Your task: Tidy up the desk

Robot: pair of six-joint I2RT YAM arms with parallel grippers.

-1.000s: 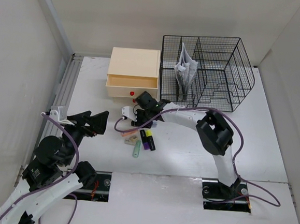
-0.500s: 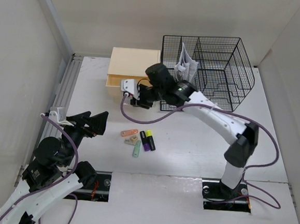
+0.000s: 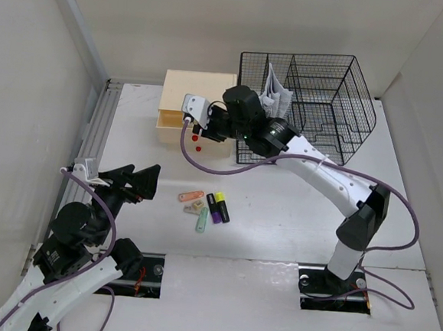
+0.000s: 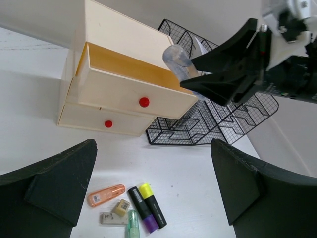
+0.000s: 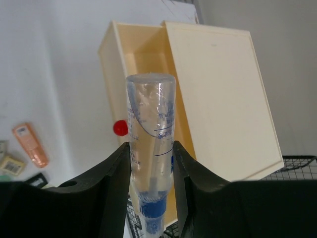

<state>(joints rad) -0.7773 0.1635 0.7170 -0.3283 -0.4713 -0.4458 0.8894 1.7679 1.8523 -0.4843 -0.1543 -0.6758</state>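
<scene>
The white desk (image 3: 279, 216) carries a cream drawer box (image 3: 199, 91) with its upper drawer (image 4: 129, 79) pulled open. My right gripper (image 3: 209, 126) is shut on a clear bottle with a blue cap (image 5: 150, 129) and holds it above the open drawer (image 5: 148, 74). The bottle also shows in the left wrist view (image 4: 176, 56). My left gripper (image 4: 153, 146) is open and empty, raised near the desk's left side (image 3: 132, 181). A small pile lies in front of it: an orange case (image 4: 106, 195), two erasers (image 4: 121, 208), a green tube (image 4: 132, 223), a purple highlighter (image 4: 141, 210) and a yellow highlighter (image 4: 151, 203).
A black wire mesh rack (image 3: 318, 104) with papers (image 3: 274, 101) in its left slot stands right of the drawer box. Both drawers have red knobs (image 4: 144, 102). A metal rail (image 3: 93, 136) runs along the left edge. White walls enclose the desk.
My right arm has lifted from beside the pile and swung back and up to the open drawer, carrying the clear bottle. The left arm has not moved.
</scene>
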